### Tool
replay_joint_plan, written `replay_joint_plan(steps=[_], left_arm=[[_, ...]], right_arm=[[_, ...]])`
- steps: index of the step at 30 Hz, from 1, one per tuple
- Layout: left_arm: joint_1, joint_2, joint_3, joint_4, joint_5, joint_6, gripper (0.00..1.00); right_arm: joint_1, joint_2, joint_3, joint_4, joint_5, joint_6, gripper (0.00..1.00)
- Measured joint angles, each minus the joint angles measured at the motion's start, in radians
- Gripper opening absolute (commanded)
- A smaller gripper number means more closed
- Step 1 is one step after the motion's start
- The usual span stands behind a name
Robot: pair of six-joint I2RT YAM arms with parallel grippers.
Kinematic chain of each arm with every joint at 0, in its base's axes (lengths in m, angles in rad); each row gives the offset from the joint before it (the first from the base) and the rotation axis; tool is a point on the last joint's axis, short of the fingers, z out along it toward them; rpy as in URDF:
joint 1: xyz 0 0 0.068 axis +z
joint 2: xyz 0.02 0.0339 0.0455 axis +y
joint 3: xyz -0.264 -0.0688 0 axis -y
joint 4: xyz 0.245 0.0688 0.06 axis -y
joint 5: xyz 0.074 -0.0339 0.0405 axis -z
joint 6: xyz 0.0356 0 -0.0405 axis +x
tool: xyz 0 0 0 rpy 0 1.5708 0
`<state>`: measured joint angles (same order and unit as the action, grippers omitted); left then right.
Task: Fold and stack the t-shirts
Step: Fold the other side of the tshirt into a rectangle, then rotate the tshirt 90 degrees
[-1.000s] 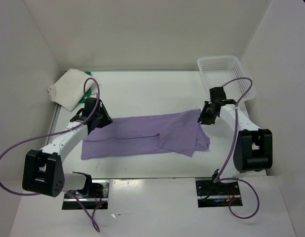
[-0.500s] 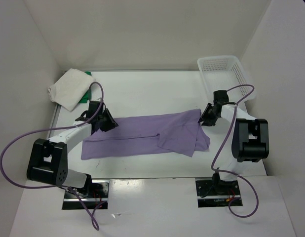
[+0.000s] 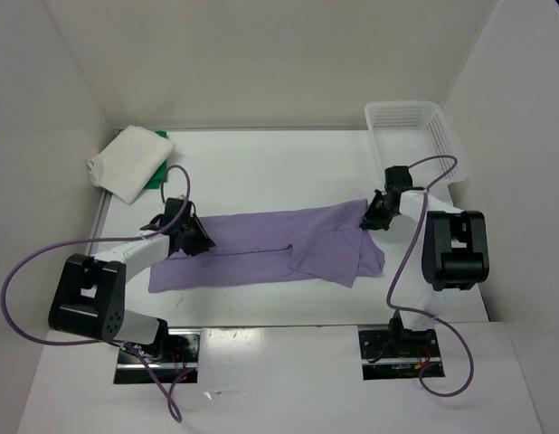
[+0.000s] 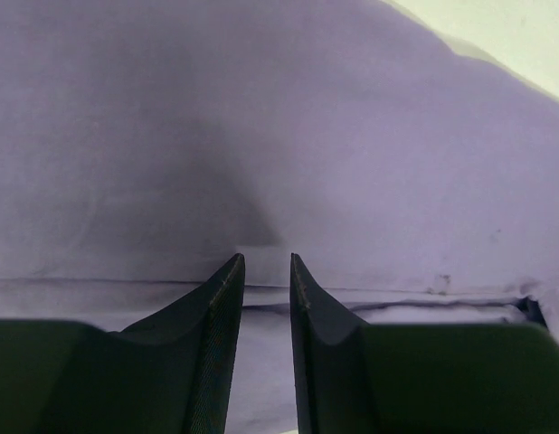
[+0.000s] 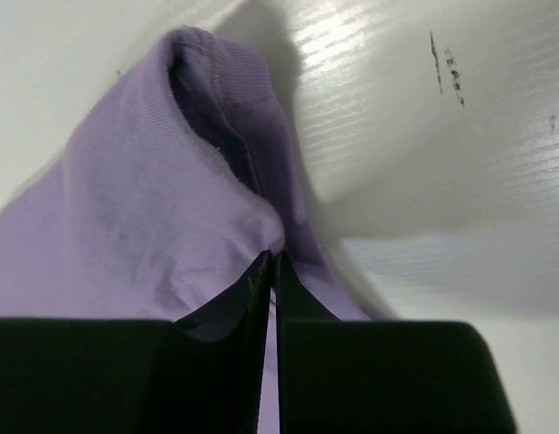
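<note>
Left pincer [image 4: 266, 259] low, slightly parted on lavender t-shirt [image 3: 261, 249], right pincer [image 5: 272, 255] angled down, clenched on its edge

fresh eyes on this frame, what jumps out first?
A light purple cloth t-shirt lies spread across the middle of the white table. The right gripper is pinched shut on its far right corner, and the left gripper is over its left part, jaws slightly apart. A folded white cloth t-shirt sits on a bright green cloth in the far left corner; a white plastic mesh basket stands far right.
</note>
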<state>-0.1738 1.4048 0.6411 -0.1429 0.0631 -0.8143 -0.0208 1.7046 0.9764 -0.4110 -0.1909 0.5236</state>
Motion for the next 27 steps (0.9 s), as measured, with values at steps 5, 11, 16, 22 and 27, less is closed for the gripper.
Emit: replay_joint_plan(steps=[5,11,16,22,27], left_arm=[[0.003,-0.027,-0.010,-0.018,-0.051,-0.008,0.34],[0.021,-0.066,-0.058,-0.032,-0.090,-0.028,0.34],[0.023,-0.101,-0.076,-0.045,-0.100,-0.031,0.34],[0.036,-0.140,-0.097,-0.066,-0.117,-0.031,0.34],[0.052,-0.195,-0.103,-0.096,-0.116,-0.031,0.34]], right_arm=[[0.019,-0.012,0.046,-0.022,0.040,-0.001,0.08],[0.038,-0.027,0.113,-0.030,0.081,-0.007,0.05],[0.060,-0.004,0.150,-0.031,0.121,-0.010,0.05],[0.070,0.045,0.215,-0.028,0.158,-0.021,0.20],[0.079,0.093,0.234,-0.021,0.183,-0.027,0.40]])
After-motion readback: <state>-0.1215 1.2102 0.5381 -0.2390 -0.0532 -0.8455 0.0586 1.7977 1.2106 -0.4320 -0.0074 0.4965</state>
